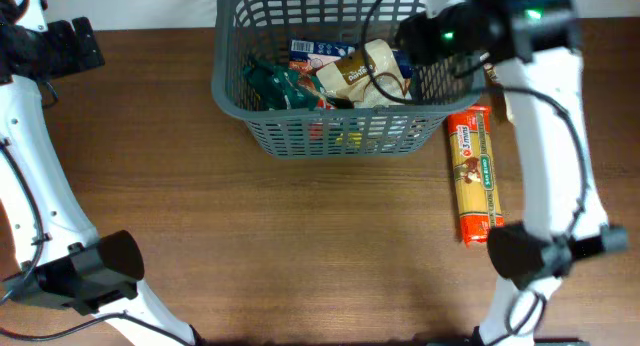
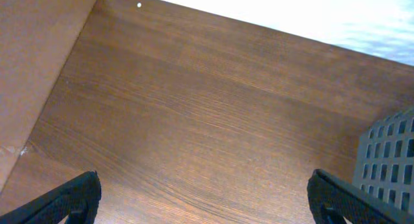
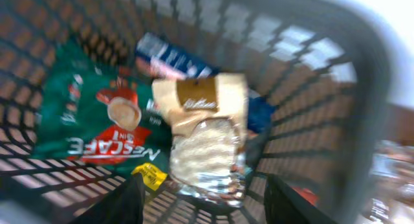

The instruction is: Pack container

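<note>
Table of dark wood carries the container at its far middle, a grey lattice basket part filled. Just beside its right wall lies a long orange pasta packet. Inside the basket are a green coffee pouch, a beige packet on top of the heap toward the right, and a blue carton by the far wall.

The right gripper hangs over the basket's right half. Its fingers are spread with nothing between them, and the beige packet lies free below, so the step in hand seems to be grasping that packet to take it out. To do it well, close the fingers firmly on the packet and lift straight up until clear of the rim, minding the cable looped over the basket. The left gripper sits at the far left over bare wood, fingers spread wide and holding nothing.

Only the overhead view shows the pasta and both arms. Only the right wrist view, though blurred, shows the pouch's label and the gap between the fingers. The left wrist view adds just a corner of lattice.
</note>
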Tool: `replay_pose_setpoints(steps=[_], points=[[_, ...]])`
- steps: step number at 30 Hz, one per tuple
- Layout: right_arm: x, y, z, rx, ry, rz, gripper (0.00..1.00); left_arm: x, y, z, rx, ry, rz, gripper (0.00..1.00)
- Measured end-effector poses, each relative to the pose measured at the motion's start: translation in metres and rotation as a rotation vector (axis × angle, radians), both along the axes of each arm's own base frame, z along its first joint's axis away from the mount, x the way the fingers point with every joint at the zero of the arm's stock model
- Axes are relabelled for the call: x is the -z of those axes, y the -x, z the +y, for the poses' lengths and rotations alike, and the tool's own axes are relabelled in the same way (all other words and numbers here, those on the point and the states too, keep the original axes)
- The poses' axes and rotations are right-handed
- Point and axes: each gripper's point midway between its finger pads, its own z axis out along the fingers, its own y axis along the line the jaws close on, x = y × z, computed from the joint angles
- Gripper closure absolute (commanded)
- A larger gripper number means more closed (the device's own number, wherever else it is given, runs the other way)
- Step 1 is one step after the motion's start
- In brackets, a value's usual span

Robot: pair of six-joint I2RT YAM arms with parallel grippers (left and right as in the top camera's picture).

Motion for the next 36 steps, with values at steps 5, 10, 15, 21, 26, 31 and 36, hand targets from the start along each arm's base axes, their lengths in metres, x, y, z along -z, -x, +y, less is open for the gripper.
replay_pose_setpoints(steps=[5, 10, 15, 21, 26, 31, 36], points=[[-0.085, 0.047, -0.046, 0.163, -0.034, -0.197, 0.35, 0.000, 0.000, 0.000, 0.000, 0.000, 0.000, 0.01], [-0.114, 0.082, -0.124, 0.437, -0.085, -0.243, 0.27, 0.000, 0.000, 0.000, 0.000, 0.000, 0.000, 0.01], [-0.076, 0.079, -0.196, 0.682, -0.124, -0.097, 0.25, 0.000, 0.000, 0.000, 0.000, 0.000, 0.000, 0.01], [0.000, 0.053, -0.250, 0.827, -0.204, 0.143, 0.26, 0.000, 0.000, 0.000, 0.000, 0.000, 0.000, 0.01], [0.063, 0.021, -0.264, 0.843, -0.239, 0.297, 0.25, 0.000, 0.000, 0.000, 0.000, 0.000, 0.000, 0.01], [0.121, -0.015, -0.275, 0.847, -0.254, 0.378, 0.13, 0.000, 0.000, 0.000, 0.000, 0.000, 0.000, 0.01], [0.165, -0.041, -0.285, 0.848, -0.256, 0.412, 0.08, 0.000, 0.000, 0.000, 0.000, 0.000, 0.000, 0.01]])
